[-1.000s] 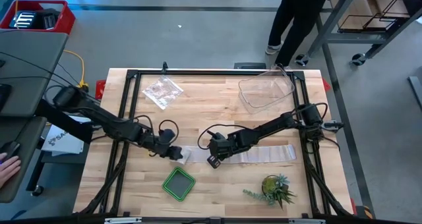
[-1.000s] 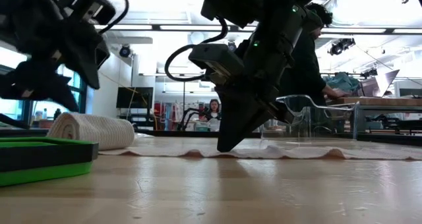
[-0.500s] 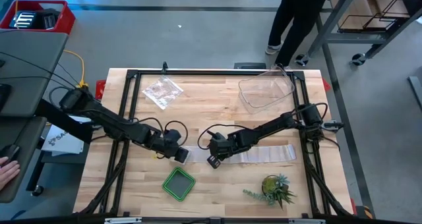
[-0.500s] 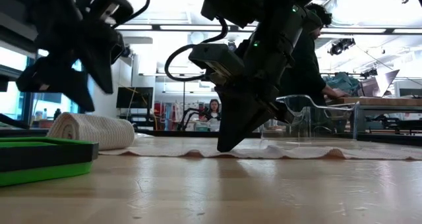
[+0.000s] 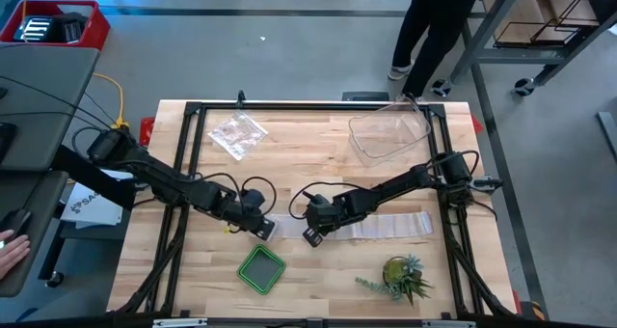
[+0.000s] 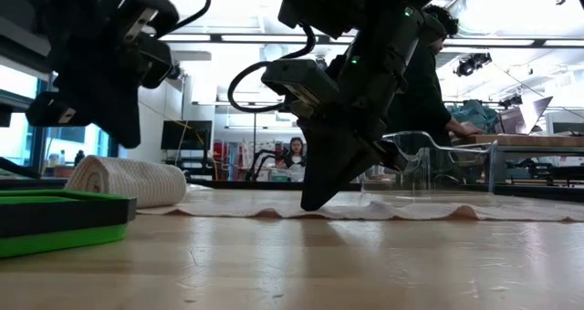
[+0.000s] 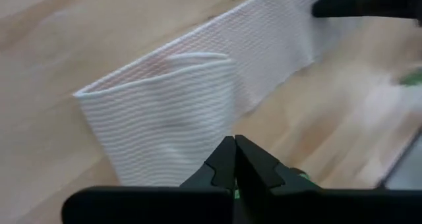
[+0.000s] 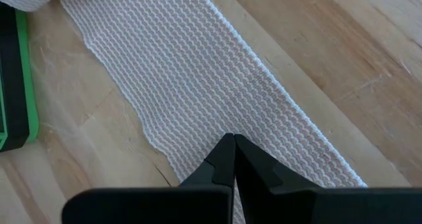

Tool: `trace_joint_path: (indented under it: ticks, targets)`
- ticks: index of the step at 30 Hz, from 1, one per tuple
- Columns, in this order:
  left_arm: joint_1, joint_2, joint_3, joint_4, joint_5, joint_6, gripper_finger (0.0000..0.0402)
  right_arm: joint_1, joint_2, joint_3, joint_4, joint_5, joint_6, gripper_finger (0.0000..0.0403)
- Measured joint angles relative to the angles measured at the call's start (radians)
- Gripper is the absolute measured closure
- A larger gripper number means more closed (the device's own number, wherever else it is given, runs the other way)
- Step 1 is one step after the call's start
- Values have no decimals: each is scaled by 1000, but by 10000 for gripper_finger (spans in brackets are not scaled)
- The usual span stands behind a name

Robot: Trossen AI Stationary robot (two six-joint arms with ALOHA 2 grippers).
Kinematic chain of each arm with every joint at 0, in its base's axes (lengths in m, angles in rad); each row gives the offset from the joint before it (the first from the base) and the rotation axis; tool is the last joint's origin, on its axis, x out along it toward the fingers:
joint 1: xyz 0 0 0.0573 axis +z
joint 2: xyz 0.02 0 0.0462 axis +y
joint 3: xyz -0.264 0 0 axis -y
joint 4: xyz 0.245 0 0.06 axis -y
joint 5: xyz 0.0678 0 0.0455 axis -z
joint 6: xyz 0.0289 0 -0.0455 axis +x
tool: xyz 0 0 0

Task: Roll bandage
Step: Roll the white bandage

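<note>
Bandage (image 5: 386, 225) lies partly rolled on the counter (image 5: 318, 164); left hand (image 5: 255, 224), fingers closed and empty, hangs above the roll; right hand (image 5: 310, 234), closed, presses the flat strip.

In the high view the left tool (image 5: 256, 224) covers the rolled end of the bandage (image 5: 390, 226), and the right tool (image 5: 310, 234) hides part of the strip. The person (image 5: 436, 29) at 1 o'clock is cut off by the upper edge. In the left wrist view the 3 o'clock side is blurred.
</note>
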Motion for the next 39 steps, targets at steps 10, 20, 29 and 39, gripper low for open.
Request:
trace_joint_path:
  ticks: [10,20,29,39]
  targets:
    - [18,0,-43,45,6,32,401,0,0,0,0,-1,0,403]
    - [21,6,-46,77,12,81,401,0,0,0,0,-7,1,403]
    - [22,78,-46,149,23,102,401,0,0,0,2,-9,3,403]
    - [22,133,-45,187,21,94,401,1,-1,0,7,-46,-18,403]
